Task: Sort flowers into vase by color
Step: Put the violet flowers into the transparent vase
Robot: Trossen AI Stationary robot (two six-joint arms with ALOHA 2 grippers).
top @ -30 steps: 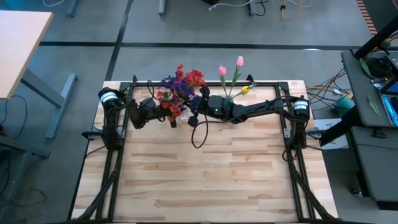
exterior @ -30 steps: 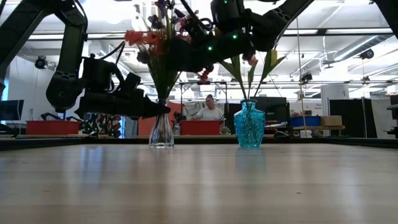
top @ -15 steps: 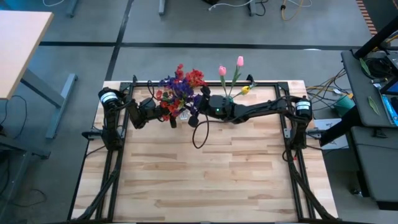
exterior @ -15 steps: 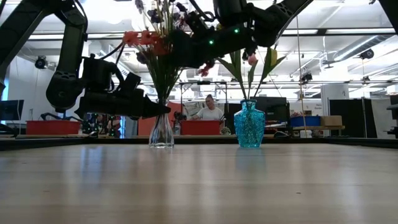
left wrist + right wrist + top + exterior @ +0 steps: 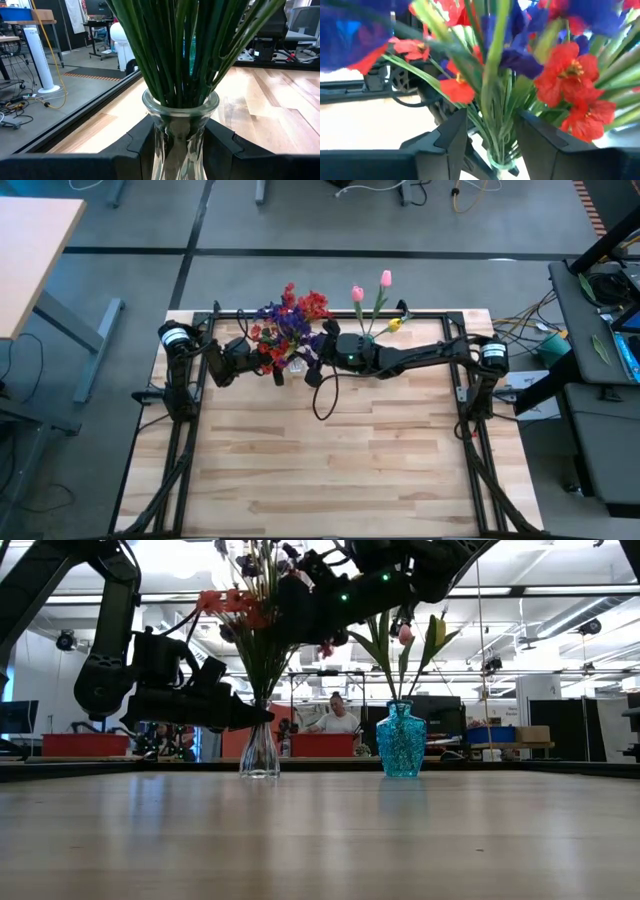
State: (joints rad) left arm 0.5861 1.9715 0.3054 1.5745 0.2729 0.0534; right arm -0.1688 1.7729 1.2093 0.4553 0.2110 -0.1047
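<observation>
L gripper (image 5: 181,150) is sitting low at the far edge of the table (image 5: 330,460), jaws clamping the neck of the clear vase (image 5: 181,131), one finger (image 5: 142,145) pressing each side. The green stems are standing packed in the vase mouth, right btwn and above the jaws.

R gripper (image 5: 490,132) is hanging up at bloom height, reaching across from the other side. Its jaws are standing apart w/ the stem bundle running down btwn them, and no finger (image 5: 451,131) looks to be pinching a stem, so I'm calling it released. Red flowers (image 5: 572,87) and purple flowers (image 5: 520,55) are crowding right in front of the jaws.

Blue vase (image 5: 400,741) is standing just beside the clear one, outside both jaws, holding pink tulips (image 5: 370,286) and a yellow tulip (image 5: 394,324).
</observation>
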